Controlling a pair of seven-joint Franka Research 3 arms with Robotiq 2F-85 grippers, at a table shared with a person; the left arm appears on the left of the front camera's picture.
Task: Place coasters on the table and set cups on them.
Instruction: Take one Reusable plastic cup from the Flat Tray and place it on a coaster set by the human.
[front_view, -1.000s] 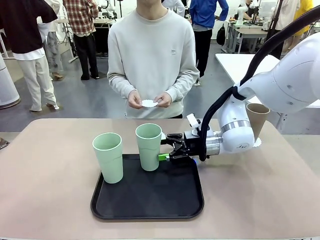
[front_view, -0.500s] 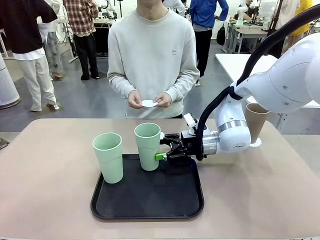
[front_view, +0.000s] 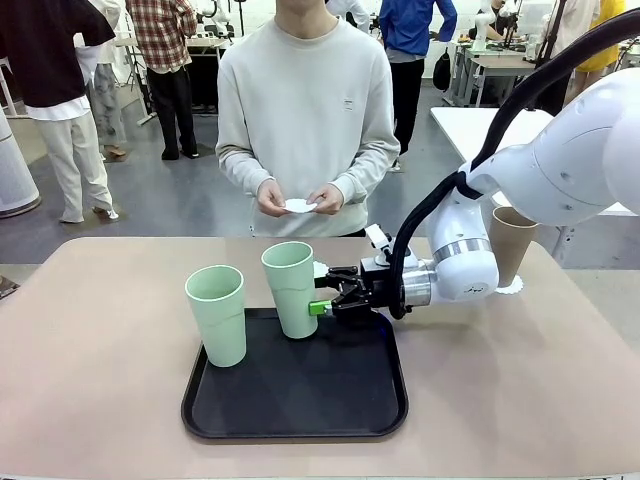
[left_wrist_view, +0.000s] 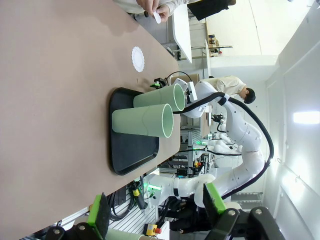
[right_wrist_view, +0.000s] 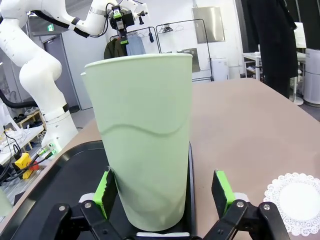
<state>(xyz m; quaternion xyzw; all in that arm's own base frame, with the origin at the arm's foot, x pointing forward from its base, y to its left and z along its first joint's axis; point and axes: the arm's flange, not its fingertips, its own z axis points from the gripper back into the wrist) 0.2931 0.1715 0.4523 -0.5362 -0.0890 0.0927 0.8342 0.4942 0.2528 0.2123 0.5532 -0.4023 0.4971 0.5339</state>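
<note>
Right arm (front_view: 470, 265) reaches level, leftward over the surface (front_view: 520, 380). Its spread pincer (front_view: 321, 291) straddles the rear mint cup (front_view: 290, 285).

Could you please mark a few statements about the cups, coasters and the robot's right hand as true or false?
1. The robot's right hand has a mint cup between its open fingers. True.
2. The brown cup stands on the black tray. False: it stands on a coaster on the table, off the tray.
3. The person holds a coaster. True.
4. Both mint cups lie on their sides. False: both stand on the tray.
</note>
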